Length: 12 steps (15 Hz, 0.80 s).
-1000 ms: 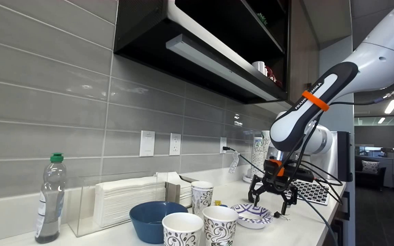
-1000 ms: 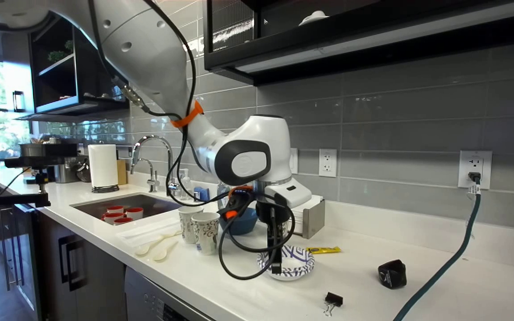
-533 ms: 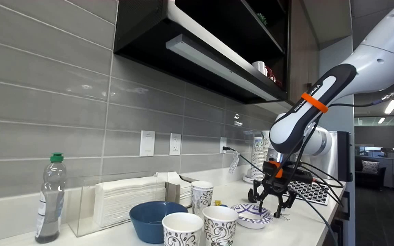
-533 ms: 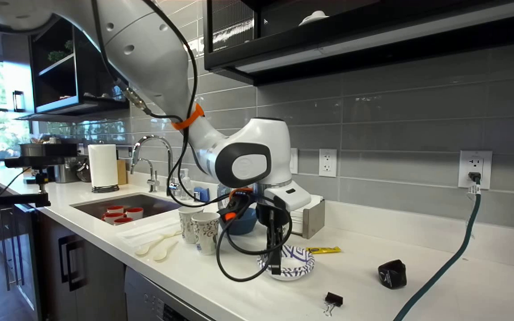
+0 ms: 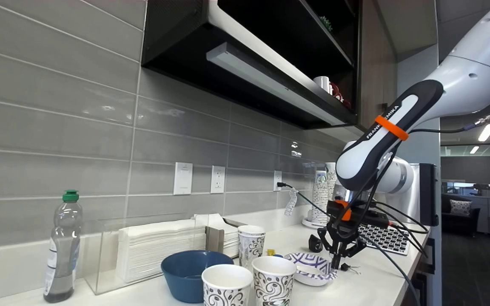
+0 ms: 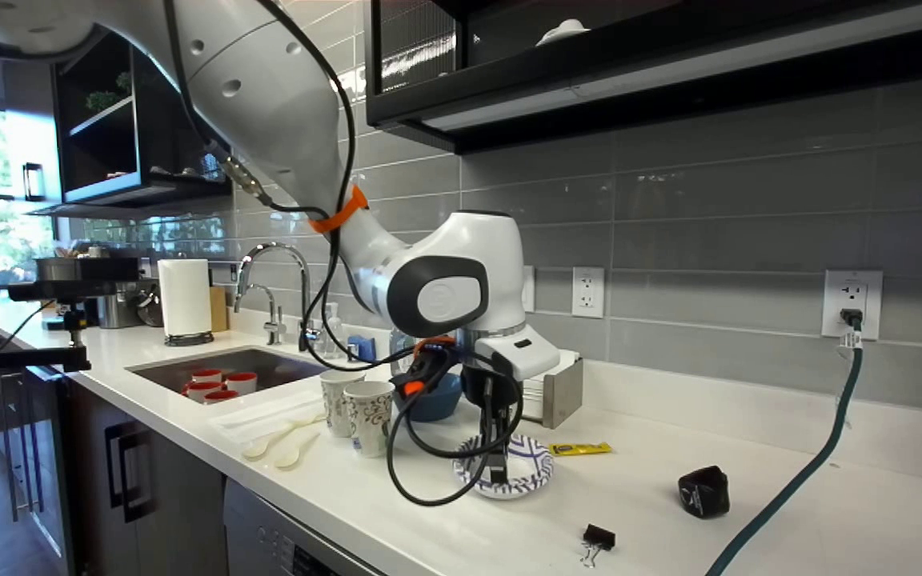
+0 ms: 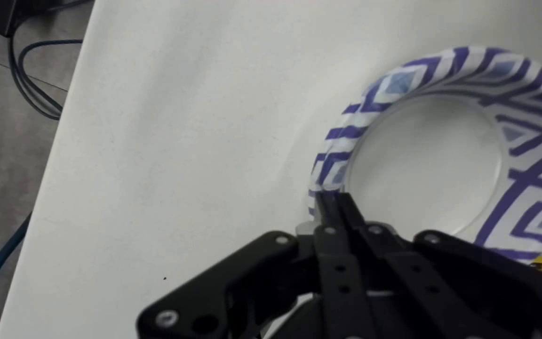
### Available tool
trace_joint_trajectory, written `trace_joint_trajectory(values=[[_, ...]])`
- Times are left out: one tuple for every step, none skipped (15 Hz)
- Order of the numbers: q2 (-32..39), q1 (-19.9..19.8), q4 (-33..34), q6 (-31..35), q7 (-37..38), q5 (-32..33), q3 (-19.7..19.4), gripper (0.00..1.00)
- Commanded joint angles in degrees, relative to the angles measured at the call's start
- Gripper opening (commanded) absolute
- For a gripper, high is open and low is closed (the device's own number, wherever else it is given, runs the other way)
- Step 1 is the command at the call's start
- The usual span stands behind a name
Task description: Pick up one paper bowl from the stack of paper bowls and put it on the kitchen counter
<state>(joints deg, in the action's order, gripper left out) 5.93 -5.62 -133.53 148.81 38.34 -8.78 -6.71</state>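
Note:
A short nested stack of paper bowls (image 7: 317,166) rests on the white kitchen counter (image 7: 181,165); a doubled rim edge shows at its left side in the wrist view. The top paper bowl (image 7: 530,188) is white with a dark blue-purple pattern and a plain base. My gripper (image 7: 334,195) is closed on its rim, one finger inside and one outside. In the exterior views the gripper (image 5: 335,261) points down at the edge of the bowl (image 5: 306,258). Whether more than one rim is pinched I cannot tell.
Patterned paper cups (image 5: 273,278) and a plain blue bowl (image 5: 189,276) stand close beside the bowls. A yellow packet (image 6: 581,449), a binder clip (image 6: 599,538), a black crumpled item (image 6: 703,491) and a cable (image 6: 797,472) lie on the counter. A napkin holder (image 6: 563,394) stands at the wall.
The gripper lowered and shifted slightly, then its jaws came together on the bowl's rim. The bowl moved a little toward the cups.

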Motion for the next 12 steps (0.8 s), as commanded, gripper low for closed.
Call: trace_joint_trajectory(values=[[0.35, 0.48, 0.33, 0.82, 1.87, 1.07, -0.77, 0.00], [0.20, 0.45, 0.31, 0.78, 1.84, 1.00, -0.85, 0.00], [0.03, 0.42, 0.31, 0.79, 1.78, 0.94, -0.91, 0.00], [-0.17, 0.37, 0.35, 0.73, 1.69, 0.86, -0.97, 0.00], [-0.27, 0.33, 0.43, 0.67, 1.56, 0.72, -1.02, 0.00], [-0.45, 0.30, 0.43, 0.78, 1.30, 0.57, -1.04, 0.00], [-0.80, 0.25, 0.38, 0.72, 0.53, -0.21, -0.88, 0.00], [-1.16, 0.18, 0.33, 0.81, -0.22, -0.99, -0.72, 0.00], [-1.51, 0.09, 0.35, 0.69, -1.13, -1.70, -0.55, 0.00], [-1.78, 0.02, 0.38, 0.70, -1.67, -2.28, -0.47, 0.00], [-1.90, -0.05, 0.57, -0.11, -2.12, -2.36, -0.47, 0.00], [-1.89, -0.11, 0.69, -0.59, -2.94, -2.85, -0.37, 0.00]])
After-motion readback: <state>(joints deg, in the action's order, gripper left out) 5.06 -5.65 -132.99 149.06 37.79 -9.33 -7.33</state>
